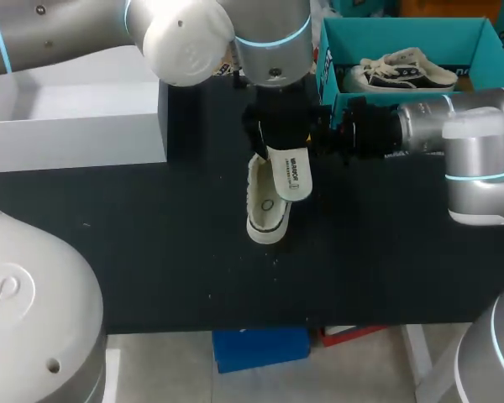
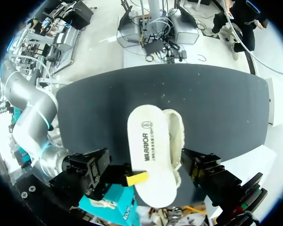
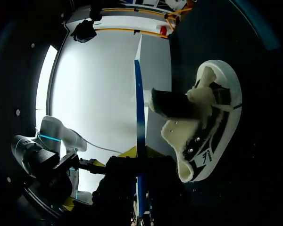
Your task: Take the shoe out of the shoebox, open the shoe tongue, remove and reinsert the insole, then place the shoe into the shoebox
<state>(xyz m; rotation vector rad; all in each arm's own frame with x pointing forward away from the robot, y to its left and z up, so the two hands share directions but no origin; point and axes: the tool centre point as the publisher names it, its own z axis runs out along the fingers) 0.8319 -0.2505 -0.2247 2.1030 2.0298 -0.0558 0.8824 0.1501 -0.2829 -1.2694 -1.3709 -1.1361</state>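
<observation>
- My right end effector (image 1: 321, 138) reaches in from the side and looks clamped on the insole (image 1: 290, 176). One yellow tip sits on the printed face near one end.
- My left end effector (image 1: 277, 141) hangs straight down over that same end. It grips nothing.
- The insole is out, held printed side up just above the shoe (image 1: 265, 217). The shoe lies loose on the surface (image 1: 151, 235) with its lining showing and nothing pinning it.
- I judge reinsertion to be the step in hand. I should tip the insole's held end down and aim it at the toe, under the tongue. Sliding is better than pushing, since it will likely buckle.
- The shoe may skate, so my left arm should brace its heel first.
- The shoebox (image 1: 403, 34) stands near, behind the shoe.
</observation>
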